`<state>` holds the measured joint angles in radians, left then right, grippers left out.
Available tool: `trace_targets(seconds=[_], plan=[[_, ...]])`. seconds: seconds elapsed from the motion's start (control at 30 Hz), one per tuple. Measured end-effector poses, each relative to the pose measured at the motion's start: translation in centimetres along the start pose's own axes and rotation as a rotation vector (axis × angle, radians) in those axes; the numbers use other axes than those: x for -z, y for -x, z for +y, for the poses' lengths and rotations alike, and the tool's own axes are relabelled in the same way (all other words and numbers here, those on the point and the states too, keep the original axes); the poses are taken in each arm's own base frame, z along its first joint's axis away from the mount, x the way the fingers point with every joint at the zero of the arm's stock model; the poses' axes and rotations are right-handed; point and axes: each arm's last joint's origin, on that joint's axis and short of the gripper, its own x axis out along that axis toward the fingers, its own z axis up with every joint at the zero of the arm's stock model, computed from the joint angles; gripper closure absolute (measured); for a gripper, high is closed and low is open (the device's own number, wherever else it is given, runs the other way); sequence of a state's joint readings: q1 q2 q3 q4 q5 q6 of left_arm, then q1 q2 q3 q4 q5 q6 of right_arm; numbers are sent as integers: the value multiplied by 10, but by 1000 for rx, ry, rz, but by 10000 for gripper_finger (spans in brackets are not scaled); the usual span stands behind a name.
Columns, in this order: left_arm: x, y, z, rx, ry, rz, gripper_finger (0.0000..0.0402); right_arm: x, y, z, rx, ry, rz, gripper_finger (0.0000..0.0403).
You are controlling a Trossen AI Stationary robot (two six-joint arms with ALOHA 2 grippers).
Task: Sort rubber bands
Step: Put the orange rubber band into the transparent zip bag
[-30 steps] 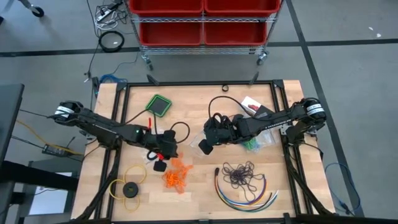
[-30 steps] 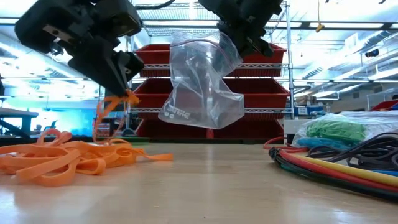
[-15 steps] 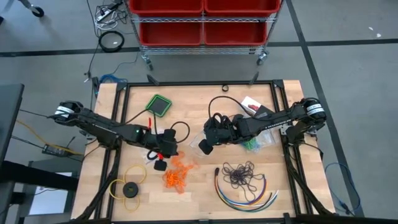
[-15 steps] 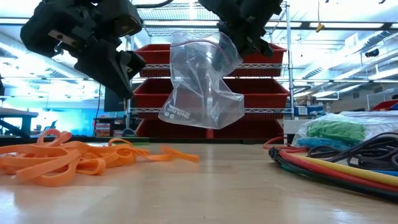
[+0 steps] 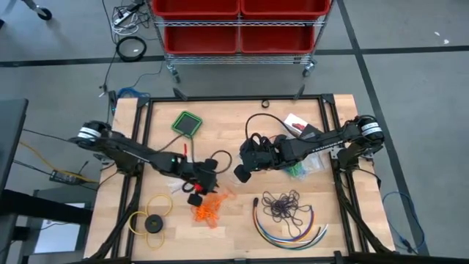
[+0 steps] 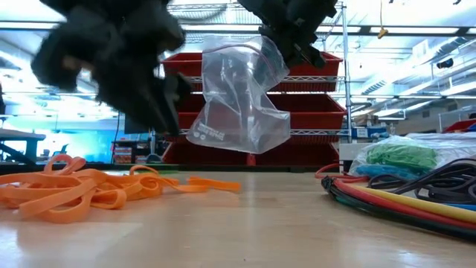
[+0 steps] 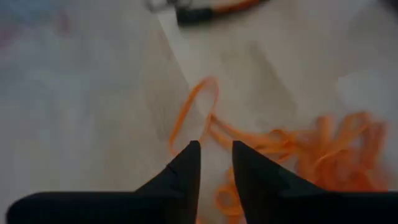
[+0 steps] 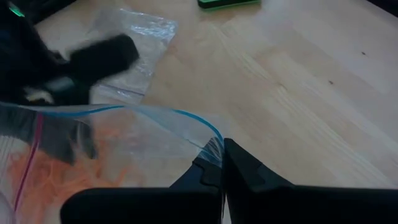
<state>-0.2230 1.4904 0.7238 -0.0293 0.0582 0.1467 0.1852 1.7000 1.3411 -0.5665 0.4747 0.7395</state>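
Tabletop [image 8: 298, 81]: right pincer [image 8: 219, 163] pinching bag rim [image 8: 186, 118].

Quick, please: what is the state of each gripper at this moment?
Left gripper: slightly open, empty, above the orange rubber bands.
Right gripper: shut on the clear plastic bag, held above the table.

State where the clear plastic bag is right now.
High view: the clear plastic bag hangs mid-table from the shut right gripper, right of the orange rubber bands.
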Motion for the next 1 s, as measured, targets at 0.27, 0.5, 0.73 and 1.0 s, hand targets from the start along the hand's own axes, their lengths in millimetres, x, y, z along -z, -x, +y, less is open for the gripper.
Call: trace_targets(seconds=[0.27, 0.5, 0.73, 1.0], plan=[[19, -42, 12, -18, 22, 59, 251, -1, 0, 0, -9, 7, -1, 403], [22, -60, 17, -24, 30, -4, 240, -1, 0, 0, -8, 6, -1, 403], [25, -62, 17, -29, -17, 27, 363, -1, 0, 0, -10, 11, -4, 403], [16, -44, 12, -11, -27, 16, 398, -1, 0, 0, -5, 16, 2, 403]])
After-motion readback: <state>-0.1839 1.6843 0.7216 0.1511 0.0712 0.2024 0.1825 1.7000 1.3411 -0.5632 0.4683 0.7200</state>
